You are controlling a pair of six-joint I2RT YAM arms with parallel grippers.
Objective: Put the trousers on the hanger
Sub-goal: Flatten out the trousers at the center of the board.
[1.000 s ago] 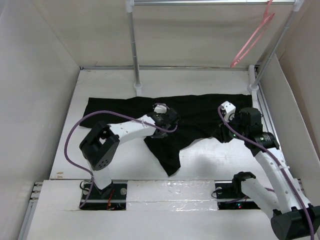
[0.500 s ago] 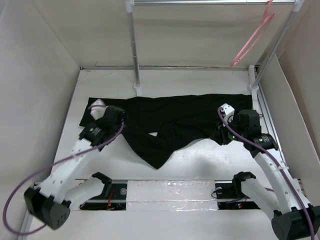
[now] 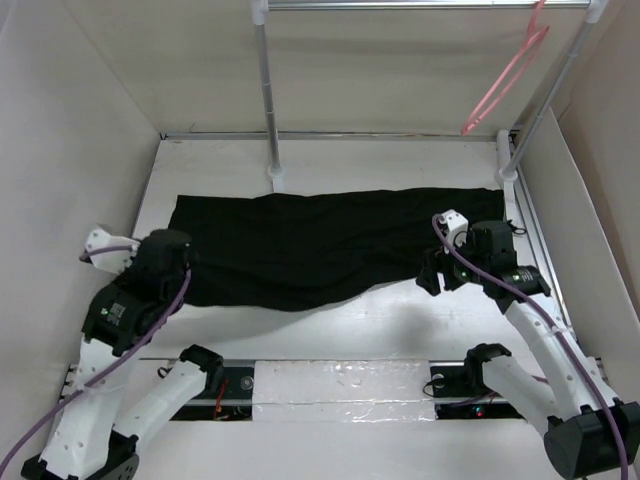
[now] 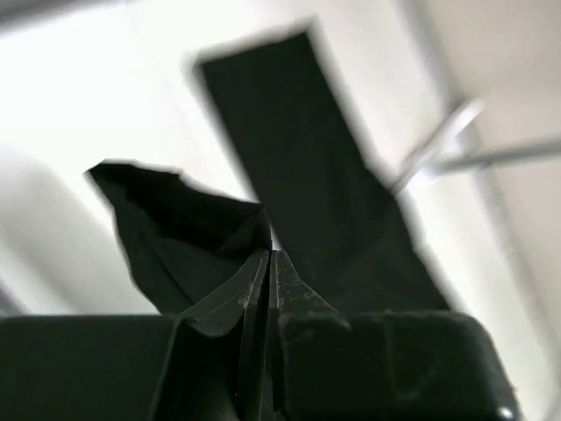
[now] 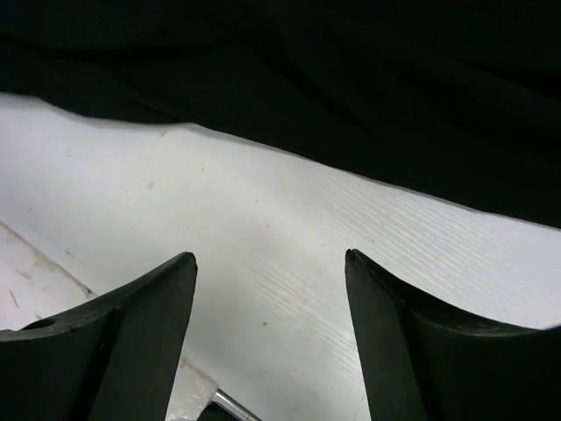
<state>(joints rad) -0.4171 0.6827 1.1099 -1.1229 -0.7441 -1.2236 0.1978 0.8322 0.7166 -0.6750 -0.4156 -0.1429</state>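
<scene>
The black trousers (image 3: 320, 240) lie spread flat across the white table, running left to right. My left gripper (image 3: 180, 262) is at their left end, shut on the trousers, and in the left wrist view a raised fold of the trousers (image 4: 175, 228) meets the closed tips of that gripper (image 4: 270, 254). My right gripper (image 3: 431, 273) stands open just off the trousers' near right edge, and its wrist view shows this gripper (image 5: 270, 256) over bare table with the trousers (image 5: 351, 79) beyond the tips. The pink hanger (image 3: 505, 80) hangs from the rack rail at the top right.
The white rack has one pole (image 3: 268, 100) behind the trousers' left part and a slanted pole (image 3: 545, 110) at the right, joined by a top rail (image 3: 400, 5). White walls close in the table (image 3: 400, 320) on the left, back and right.
My left arm has swept from the middle to the far left, drawing the bunched leg out flat. My right gripper has opened and let go of the cloth.
</scene>
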